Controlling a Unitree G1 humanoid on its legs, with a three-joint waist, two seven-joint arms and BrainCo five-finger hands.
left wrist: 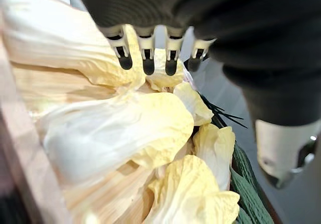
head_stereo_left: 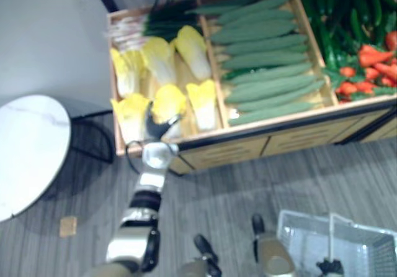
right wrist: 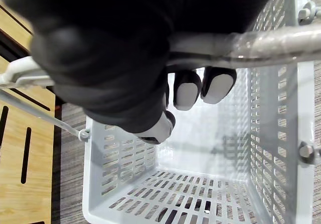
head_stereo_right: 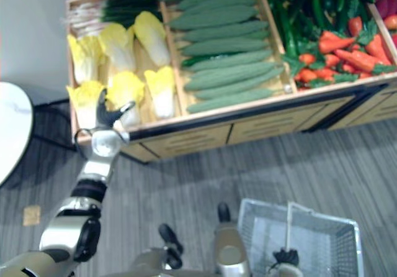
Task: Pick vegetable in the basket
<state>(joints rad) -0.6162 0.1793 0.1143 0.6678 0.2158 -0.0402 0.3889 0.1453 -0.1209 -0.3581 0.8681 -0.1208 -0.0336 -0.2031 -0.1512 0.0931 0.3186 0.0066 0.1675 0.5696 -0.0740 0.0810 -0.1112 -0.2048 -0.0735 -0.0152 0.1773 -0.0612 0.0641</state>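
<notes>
Plainly, the left hand (head_stereo_left: 158, 127) hung over the front row of the yellow cabbages (head_stereo_left: 197, 50) in the left compartment of the wooden display stand (head_stereo_left: 260, 141), its fingers (left wrist: 145, 53) straight and spread from the thumb, holding nothing. Whether the fingertips touched the leaves could not be told, though the tips showed plainly over the leaves in the left wrist view. All the cabbages lay in their compartment, the nearest cabbage (head_stereo_left: 169, 101) partly covered by the hand. Beside them lay cucumbers (head_stereo_left: 267, 59), and behind them spring onions (head_stereo_left: 164, 19) cut off by the upper edge. The red and green peppers (head_stereo_right: 335, 47) ran out of view on the right. The right hand (right wrist: 115, 68) was curled round the basket handle (right wrist: 251, 48), carrying the grey basket (head_stereo_left: 372, 246), which was cropped by the lower edge. A round white table (head_stereo_left: 28, 146) stood left of the stand.
</notes>
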